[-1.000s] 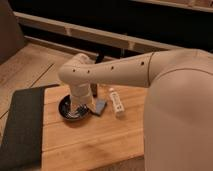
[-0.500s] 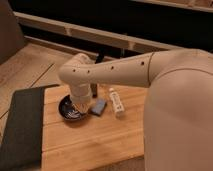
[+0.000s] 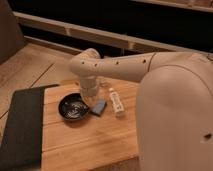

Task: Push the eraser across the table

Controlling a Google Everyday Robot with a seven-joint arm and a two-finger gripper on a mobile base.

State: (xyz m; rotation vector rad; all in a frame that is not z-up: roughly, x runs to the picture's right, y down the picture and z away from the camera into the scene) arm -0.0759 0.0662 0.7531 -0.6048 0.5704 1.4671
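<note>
End effector (image 3: 93, 99) raised beside eraser (image 3: 99, 107), likely set for push across table (image 3: 90, 145); grip state: cannot tell. Bowl (image 3: 73, 107) just left.

— What's beside the tool (image 3: 93, 101)?
— A black bowl (image 3: 74, 107) just to its left, a small white tube (image 3: 116, 101) lying to its right.
— And farther left?
— A dark grey mat (image 3: 22, 125), lying flat, well apart from the tube.

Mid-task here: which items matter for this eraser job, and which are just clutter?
Job:
blue eraser
wooden table
tool, raised beside the eraser

Lying about:
black bowl
white tube-like item
dark grey mat
</note>
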